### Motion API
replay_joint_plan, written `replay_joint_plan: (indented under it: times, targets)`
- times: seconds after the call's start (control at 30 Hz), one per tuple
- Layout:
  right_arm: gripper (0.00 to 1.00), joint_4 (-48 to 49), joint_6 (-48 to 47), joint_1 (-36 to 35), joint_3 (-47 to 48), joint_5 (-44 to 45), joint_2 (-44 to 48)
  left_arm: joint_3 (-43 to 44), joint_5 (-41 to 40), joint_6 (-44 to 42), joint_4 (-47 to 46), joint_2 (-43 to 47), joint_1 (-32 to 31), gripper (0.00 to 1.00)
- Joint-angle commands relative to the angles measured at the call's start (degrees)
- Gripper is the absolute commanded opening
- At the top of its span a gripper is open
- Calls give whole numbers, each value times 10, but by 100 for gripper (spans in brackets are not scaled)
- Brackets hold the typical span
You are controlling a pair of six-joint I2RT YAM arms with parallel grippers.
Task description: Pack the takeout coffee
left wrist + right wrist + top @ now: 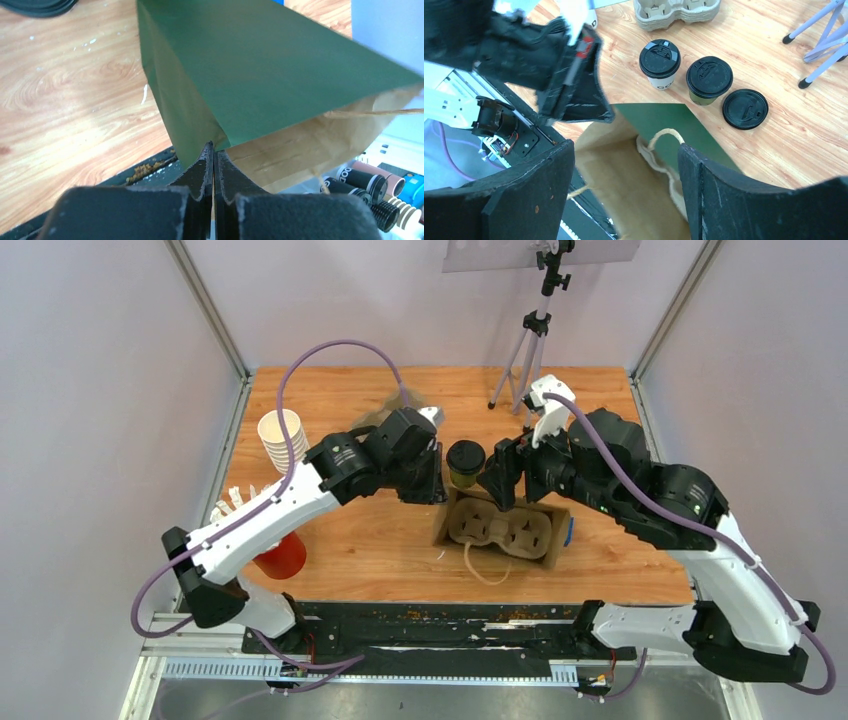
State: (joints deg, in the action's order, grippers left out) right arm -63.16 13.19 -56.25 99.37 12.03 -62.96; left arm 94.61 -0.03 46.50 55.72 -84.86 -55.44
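The two lidded coffee cups stand side by side in the right wrist view: the white-sided one point(659, 60) and the olive-green one point(709, 77). From above only the olive-green cup point(465, 460) shows, just behind the bag. The paper bag point(505, 530), green outside point(260, 65) and brown inside point(624, 175), stands open with a cardboard cup carrier in its mouth. My left gripper point(432, 485) is shut on the bag's rim point(214, 150). My right gripper point(500, 485) is open and empty over the bag's mouth point(626, 150), its fingers either side of a rope handle point(661, 137).
A loose black lid point(745, 109) lies right of the cups. A stack of cardboard carriers point(676, 11) sits beyond them. A stack of lidless white cups point(283, 438) and a red cup point(282, 555) of white sticks stand at the left. A tripod point(525, 350) stands at the back.
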Motion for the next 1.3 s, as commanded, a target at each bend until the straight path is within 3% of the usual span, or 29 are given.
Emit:
replay_joint_plan:
  times: [0.0, 0.27, 0.53, 0.87, 1.1, 1.27]
  targets:
    - [75, 0, -9, 40, 27, -50, -23, -40, -4, 34, 65, 60, 11, 0]
    - [74, -28, -15, 166, 74, -163, -73, -37, -71, 90, 167, 127, 28, 0]
    - [74, -25, -11, 174, 59, -266, -97, -55, -79, 129, 179, 157, 30, 0]
    - [75, -52, -32, 175, 62, -270, -120, -4, -215, 175, 260, 154, 39, 0]
    - [78, -88, -21, 179, 67, -300, -142, 17, -235, 170, 262, 133, 50, 0]
    - [79, -165, -28, 186, 84, -319, -153, 18, -243, 176, 260, 133, 52, 0]
